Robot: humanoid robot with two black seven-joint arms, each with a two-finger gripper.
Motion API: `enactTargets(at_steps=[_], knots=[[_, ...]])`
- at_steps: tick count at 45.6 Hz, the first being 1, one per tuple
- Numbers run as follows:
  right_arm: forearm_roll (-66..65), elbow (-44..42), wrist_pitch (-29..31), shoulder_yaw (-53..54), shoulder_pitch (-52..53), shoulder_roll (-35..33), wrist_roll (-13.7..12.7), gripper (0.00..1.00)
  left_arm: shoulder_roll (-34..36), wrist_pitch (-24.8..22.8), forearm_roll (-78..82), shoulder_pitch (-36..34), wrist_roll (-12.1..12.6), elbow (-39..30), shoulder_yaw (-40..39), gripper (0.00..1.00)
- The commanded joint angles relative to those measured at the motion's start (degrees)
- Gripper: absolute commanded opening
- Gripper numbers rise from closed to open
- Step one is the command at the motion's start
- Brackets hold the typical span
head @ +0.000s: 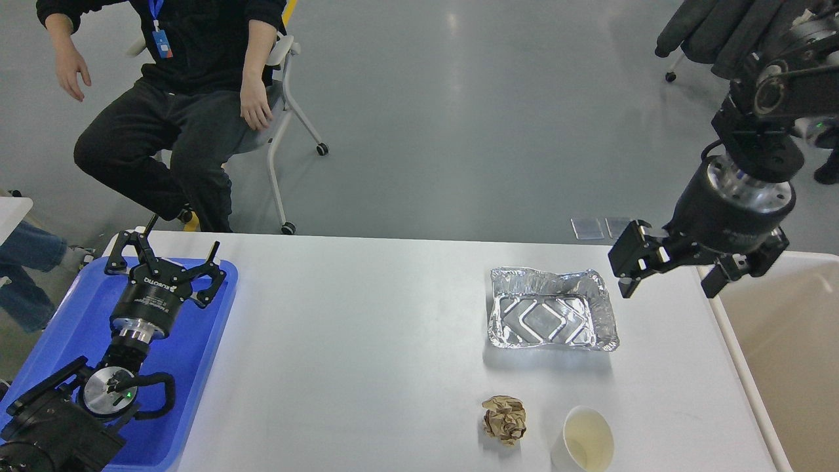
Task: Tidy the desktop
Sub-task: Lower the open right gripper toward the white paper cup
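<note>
The white desktop [367, 341] fills the middle of the head view. On it lie a crumpled foil tray [552, 318] at centre right, a brown paper ball [504, 420] and a white paper cup [585, 440] near the front edge. My right gripper [665, 282] is open and empty, hanging above the desktop's right edge, just right of the foil tray. My left gripper [169, 259] is open and empty, held over the blue tray [65, 328] at the left.
A cream-white deep bin [780, 341] stands against the desktop's right side. A person sits on a wheeled chair [275, 111] behind the far left corner. Grey floor lies beyond the far edge.
</note>
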Motion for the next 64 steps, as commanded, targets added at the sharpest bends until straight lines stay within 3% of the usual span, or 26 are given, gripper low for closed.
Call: enactTargets(at_steps=[1, 21, 25, 30, 35, 41, 47, 64], knots=[[0.25, 0.18, 0.02, -0.02, -5.56, 0.0, -0.06, 1.0, 0.0, -0.01, 0.0, 0.02, 0.0, -0.01, 0.0, 0.99], [-4.32, 0.7, -2.35, 1.46, -13.29, -0.53, -0.76, 0.99, 0.0, 0.08, 0.0, 0.02, 0.0, -0.01, 0.0, 0.99], [-5.2, 2.2, -3.66, 4.28, -15.22, -0.62, -0.76, 0.91, 0.0, -0.01, 0.0, 0.02, 0.0, -0.01, 0.0, 0.99], [-5.03, 3.25, -6.47, 5.51, -15.84, -0.7, -0.76, 0.9, 0.0, -0.01, 0.0, 0.02, 0.0, -0.01, 0.0, 0.99], [-5.03, 2.64, -8.24, 6.48, -16.37, -2.28, -0.58, 1.0, 0.0, -0.01, 0.0, 0.02, 0.0, -0.01, 0.0, 0.99], [-5.11, 1.85, -10.25, 8.23, -20.14, -2.29, -0.67, 1.0, 0.0, -0.01, 0.0, 0.02, 0.0, -0.01, 0.0, 0.99], [-5.46, 1.76, -18.25, 8.85, -24.45, -0.88, -0.67, 1.0, 0.0, 0.08, 0.0, 0.02, 0.0, -0.01, 0.0, 0.99], [-6.08, 1.41, -20.1, 9.91, -30.25, -0.44, -0.67, 1.0, 0.0, -0.01, 0.0, 0.02, 0.0, -0.01, 0.0, 0.99]])
